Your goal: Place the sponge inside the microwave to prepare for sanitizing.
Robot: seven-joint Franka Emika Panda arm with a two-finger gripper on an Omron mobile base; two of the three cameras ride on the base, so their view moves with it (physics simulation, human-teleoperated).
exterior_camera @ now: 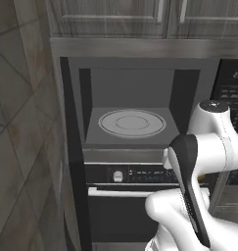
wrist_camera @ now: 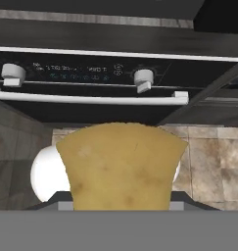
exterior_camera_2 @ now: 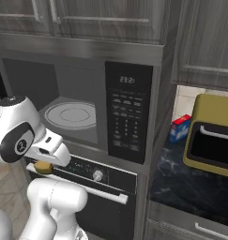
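Gripper [exterior_camera_2: 42, 165] pinches the sponge [wrist_camera: 121, 164], which we see hanging low in front of the oven's control panel [exterior_camera_2: 94, 172]. We judge the microwave [exterior_camera: 131, 122] cavity lies above and ahead of it, door open, so our move is up, then forward.

– Where is the arm?
– Folded in front of the base, elbow raised, hand pointing down.
– And the end effector [exterior_camera_2: 43, 167]?
– Low under the wrist, fingers clamped on the sponge [wrist_camera: 121, 166], which bulges out between them.
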